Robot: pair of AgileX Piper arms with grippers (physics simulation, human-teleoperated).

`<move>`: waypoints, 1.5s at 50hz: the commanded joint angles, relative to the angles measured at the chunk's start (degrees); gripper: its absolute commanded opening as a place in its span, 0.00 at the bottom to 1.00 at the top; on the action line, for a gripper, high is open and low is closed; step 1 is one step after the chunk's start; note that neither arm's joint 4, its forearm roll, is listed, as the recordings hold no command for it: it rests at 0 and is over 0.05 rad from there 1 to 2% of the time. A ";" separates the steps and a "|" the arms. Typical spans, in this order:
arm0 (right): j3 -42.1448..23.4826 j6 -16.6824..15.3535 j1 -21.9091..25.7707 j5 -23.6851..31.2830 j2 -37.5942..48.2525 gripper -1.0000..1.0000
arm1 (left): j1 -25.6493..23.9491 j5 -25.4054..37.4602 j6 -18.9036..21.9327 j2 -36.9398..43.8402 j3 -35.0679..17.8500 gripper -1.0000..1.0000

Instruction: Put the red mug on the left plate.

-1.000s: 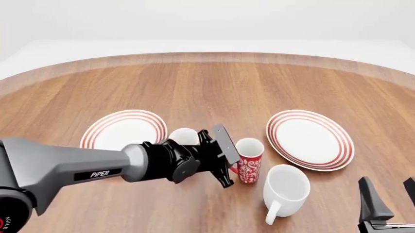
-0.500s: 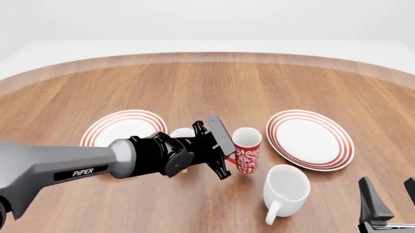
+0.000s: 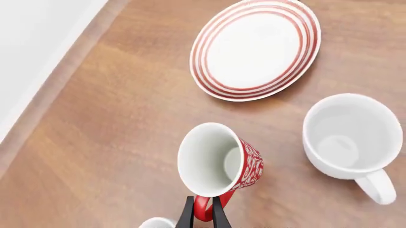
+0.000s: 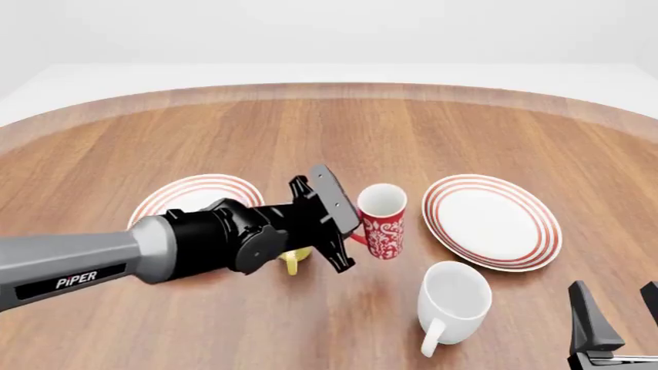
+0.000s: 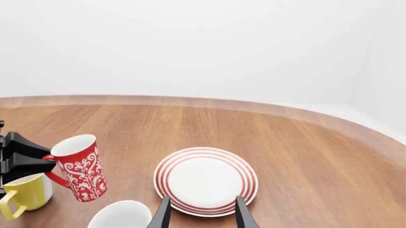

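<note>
The red mug [image 4: 381,220] with its white swirl pattern hangs a little above the table, slightly tilted. My left gripper [image 4: 356,238] is shut on its red loop handle [image 3: 204,209], which the left wrist view shows pinched between the two thin fingers [image 3: 186,216]. The right wrist view also shows the red mug [image 5: 80,168] raised. The left plate [image 4: 185,197], white with red rings, lies left of the mug and is partly hidden behind my left arm. My right gripper [image 4: 617,314] stands open and empty at the near right.
A yellow mug [image 4: 295,261] stands under my left wrist. A bigger white mug [image 4: 452,297] stands in front of the red mug to its right. The second ringed plate [image 4: 495,222] lies to the right. The table's curved far edge [image 4: 329,89] runs across the back.
My left gripper has lifted the red mug off the table and carried it up and slightly back. The yellow mug beneath the arm has come into view. The right arm has not moved.
</note>
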 commanded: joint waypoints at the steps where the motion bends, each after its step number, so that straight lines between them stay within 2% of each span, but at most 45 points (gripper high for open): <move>1: 0.00 0.13 -0.09 -0.43 0.43 1.00 | -0.69 0.74 0.51 -4.16 1.13 0.00; 11: 0.00 0.11 -0.27 0.08 0.06 1.00 | -0.11 1.47 0.70 -6.71 1.71 0.00; 21: 0.00 -0.06 -0.39 0.27 -0.24 1.00 | -0.12 0.69 -0.26 -10.81 4.66 0.00; 35: 0.00 -0.29 -0.27 -0.14 0.02 1.00 | 2.38 0.18 -0.65 -14.44 6.76 0.00; 63: 0.00 -0.28 -0.33 0.05 -0.22 1.00 | 11.38 -0.32 -1.44 -18.16 9.60 0.00; 75: 0.00 -0.33 -0.24 -0.01 -0.26 1.00 | 17.91 -0.61 -1.71 -17.98 8.91 0.00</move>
